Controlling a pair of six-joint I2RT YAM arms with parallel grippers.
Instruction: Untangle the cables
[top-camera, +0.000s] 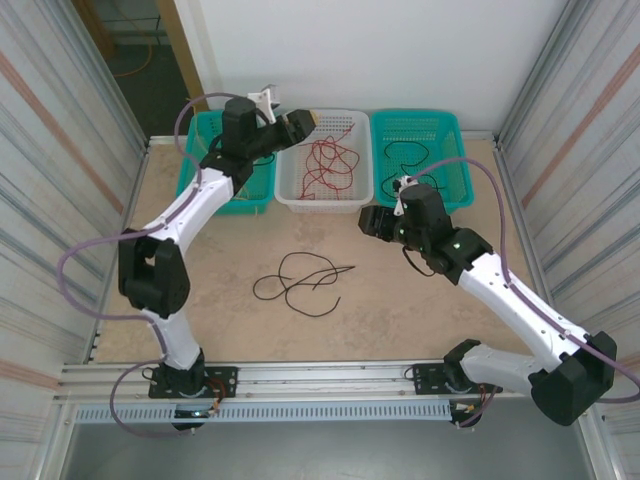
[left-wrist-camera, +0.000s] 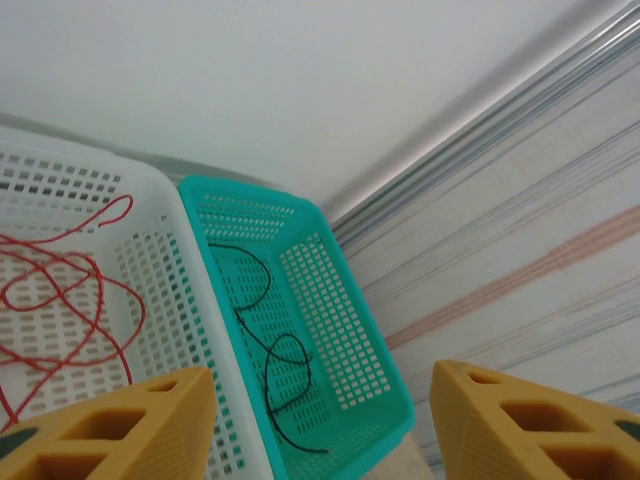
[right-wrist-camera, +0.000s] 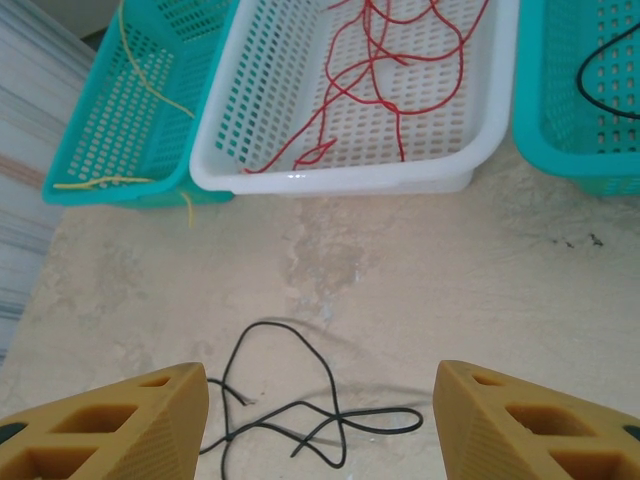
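The desk (top-camera: 420, 300) has a pale beige, mottled top, something like stone. A white basket (top-camera: 322, 205) sits at the middle of its far edge. A teal basket (right-wrist-camera: 100, 150) stands right against the white basket's left side, and a second teal basket (top-camera: 462, 160) stands against its right side, so the three form one row. In front of the white basket and well apart from it, a thin black cable (top-camera: 303, 281) lies loose on the bare top, looped over itself several times. Between that cable and the white basket the surface shows a faint darker blotch.
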